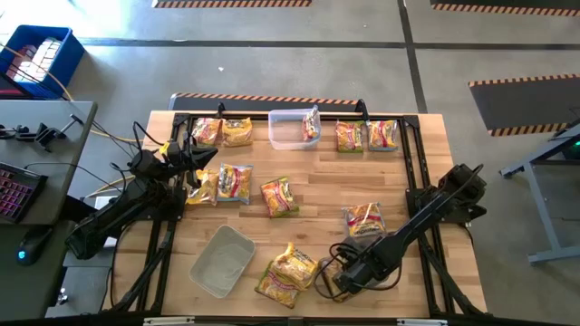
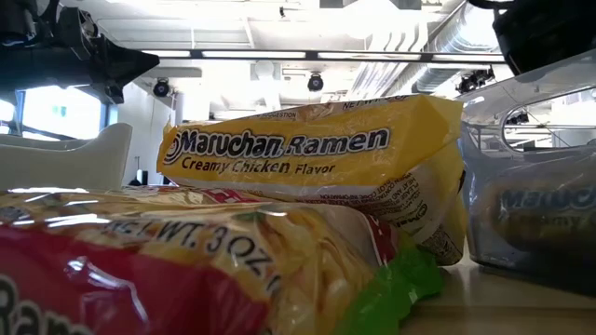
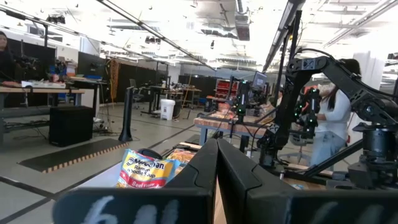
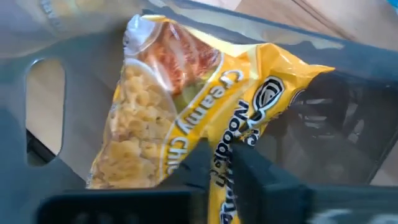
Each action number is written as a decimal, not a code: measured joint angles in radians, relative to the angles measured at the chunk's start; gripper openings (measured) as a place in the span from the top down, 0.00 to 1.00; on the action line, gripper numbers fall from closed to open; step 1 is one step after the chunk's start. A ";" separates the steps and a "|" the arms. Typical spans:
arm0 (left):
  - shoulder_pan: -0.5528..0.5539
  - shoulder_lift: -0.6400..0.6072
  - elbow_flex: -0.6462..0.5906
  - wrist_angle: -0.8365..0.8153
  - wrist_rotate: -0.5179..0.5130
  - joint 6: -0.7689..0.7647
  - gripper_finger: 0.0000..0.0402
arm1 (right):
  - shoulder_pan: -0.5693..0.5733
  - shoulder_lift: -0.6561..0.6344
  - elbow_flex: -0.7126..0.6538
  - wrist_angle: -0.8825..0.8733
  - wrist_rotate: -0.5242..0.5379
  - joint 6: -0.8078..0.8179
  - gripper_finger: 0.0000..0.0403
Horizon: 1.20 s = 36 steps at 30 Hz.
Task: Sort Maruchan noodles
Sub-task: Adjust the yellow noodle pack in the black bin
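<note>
Now | right claw (image 4: 221,163) nearly closed, pinching a yellow noodle packet (image 4: 186,106) inside a clear tub (image 4: 56,50) | left claw (image 3: 216,163) closed, empty, above the tabletop (image 1: 317,177) | other packets (image 1: 234,182) scattered there.

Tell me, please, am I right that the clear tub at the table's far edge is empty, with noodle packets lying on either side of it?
Not quite: the clear tub holds one noodle packet, leaning at its right end, as the high view shows. The neighbouring packets do lie on either side of it.

red packet (image 2: 140,279) cropped, clear tub (image 2: 535,186) cut off
</note>
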 joint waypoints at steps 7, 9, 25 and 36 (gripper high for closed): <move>0.000 0.000 0.000 0.001 0.000 -0.007 0.99 | 0.000 -0.069 -0.004 -0.018 -0.016 -0.009 0.99; 0.000 0.000 0.000 0.001 0.000 -0.007 0.99 | 0.000 -0.091 -0.004 -0.030 -0.008 0.002 0.99; 0.000 0.000 0.000 0.001 0.000 -0.007 0.99 | -0.010 -0.130 0.054 -0.164 -0.086 0.131 0.78; 0.000 0.000 0.000 0.000 0.019 -0.007 0.99 | -0.011 -0.133 -0.219 0.256 -0.123 0.113 0.34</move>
